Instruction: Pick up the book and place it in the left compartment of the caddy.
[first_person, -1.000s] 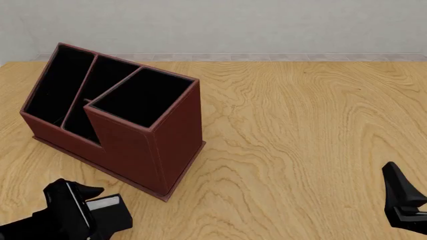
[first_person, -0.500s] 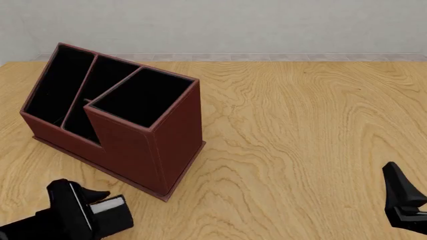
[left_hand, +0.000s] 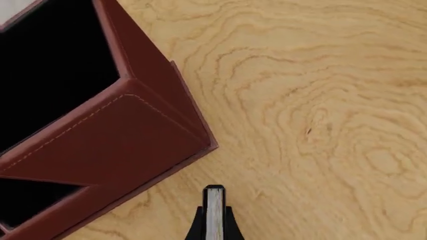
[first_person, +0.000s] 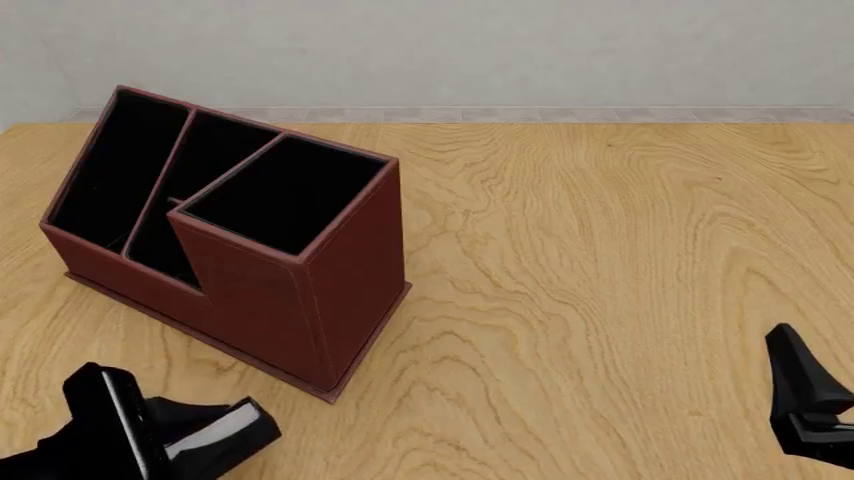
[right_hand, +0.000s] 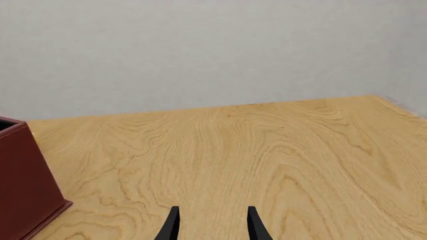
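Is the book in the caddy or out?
Out: the left hand holds the book in front of the caddy.

No text, label, brand, number or sign can be read anywhere in these views. The dark reddish-brown leather-look caddy (first_person: 287, 290) shows only plain stitched walls, the small black-covered book (left_hand: 213, 215) shows a bare cover and blank white page edges, and the light wood-grain bench (first_person: 601, 260) carries no markings.
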